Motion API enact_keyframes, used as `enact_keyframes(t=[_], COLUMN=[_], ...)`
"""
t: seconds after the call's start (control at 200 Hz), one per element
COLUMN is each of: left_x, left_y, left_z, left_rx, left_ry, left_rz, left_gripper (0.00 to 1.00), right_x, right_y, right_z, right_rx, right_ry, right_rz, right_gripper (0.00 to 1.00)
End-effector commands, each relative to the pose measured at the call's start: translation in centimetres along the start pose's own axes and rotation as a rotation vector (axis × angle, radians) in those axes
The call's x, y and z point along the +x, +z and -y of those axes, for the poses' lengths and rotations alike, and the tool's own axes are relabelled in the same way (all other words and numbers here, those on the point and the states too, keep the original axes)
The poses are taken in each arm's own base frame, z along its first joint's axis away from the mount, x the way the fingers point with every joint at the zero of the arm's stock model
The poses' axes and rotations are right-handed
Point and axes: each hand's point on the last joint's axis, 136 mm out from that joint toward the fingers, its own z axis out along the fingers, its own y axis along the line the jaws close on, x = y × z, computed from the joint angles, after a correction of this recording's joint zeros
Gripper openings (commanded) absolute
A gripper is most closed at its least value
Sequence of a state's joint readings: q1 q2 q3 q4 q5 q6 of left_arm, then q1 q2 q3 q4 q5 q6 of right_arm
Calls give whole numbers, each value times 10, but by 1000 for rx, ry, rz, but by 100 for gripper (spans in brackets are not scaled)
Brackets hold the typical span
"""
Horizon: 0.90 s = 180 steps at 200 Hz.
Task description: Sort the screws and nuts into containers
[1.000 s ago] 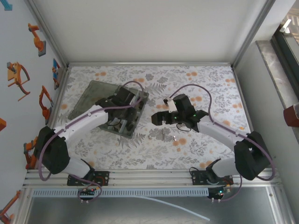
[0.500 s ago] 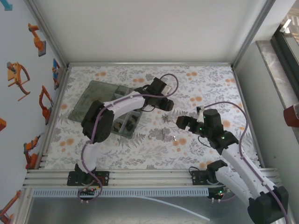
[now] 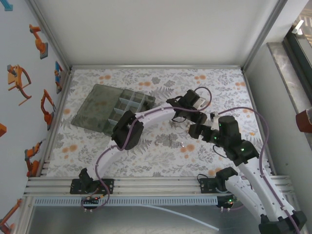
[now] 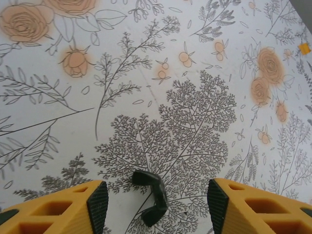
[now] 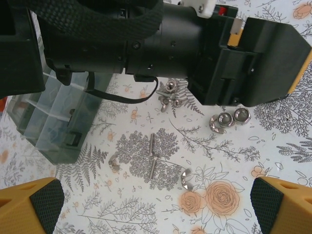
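My left gripper [image 4: 155, 204] hangs low over the flowered mat, open, and a small black bent piece [image 4: 155, 195] lies loose between its pads [image 4: 98, 207]. In the top view the left arm reaches far right, with the gripper [image 3: 185, 114] in the mat's middle. My right gripper [image 5: 156, 202] is open wide and holds nothing. Below it lie two silvery screws [image 5: 153, 155], a group of silvery nuts [image 5: 229, 119], a single nut [image 5: 185, 178] and winged nuts [image 5: 170, 95]. The containers, a smoky-grey box [image 3: 127, 105], stand left of both grippers.
The box's flat lid [image 3: 95, 107] lies open toward the left wall. The left arm's black wrist [image 5: 146, 39] crosses the top of the right wrist view, close above the loose parts. The right gripper [image 3: 196, 130] hangs just beside the left one. The box's corner [image 5: 48, 122] is nearby.
The left arm swung from over the box to the right, to the mat's middle, and its jaws opened wider. The right arm drew back toward the right.
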<state>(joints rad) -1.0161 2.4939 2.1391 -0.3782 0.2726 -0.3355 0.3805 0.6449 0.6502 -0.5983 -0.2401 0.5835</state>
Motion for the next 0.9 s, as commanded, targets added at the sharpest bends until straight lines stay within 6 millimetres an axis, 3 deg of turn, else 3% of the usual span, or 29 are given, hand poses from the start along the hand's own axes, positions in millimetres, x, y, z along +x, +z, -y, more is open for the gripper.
enact_keyframes(t=[0.0, 0.471, 0.601, 0.896], left_x=[7, 44, 54, 84], left_y=[6, 43, 41, 32], left_z=[4, -2, -10, -16], left_rx=[4, -83, -143, -191], left_ry=[6, 39, 38, 64], left_rz=[-27, -143, -182, -271], left_gripper=[56, 42, 35, 36], right_x=[-11, -7, -8, -4], right_y=[-6, 0, 1, 9], right_z=[-9, -10, -9, -5], right_rx=[-25, -44, -41, -42], right_ry=[-26, -37, -38, -26], right_rz=[28, 10, 16, 12], right_gripper=[100, 100, 100, 100])
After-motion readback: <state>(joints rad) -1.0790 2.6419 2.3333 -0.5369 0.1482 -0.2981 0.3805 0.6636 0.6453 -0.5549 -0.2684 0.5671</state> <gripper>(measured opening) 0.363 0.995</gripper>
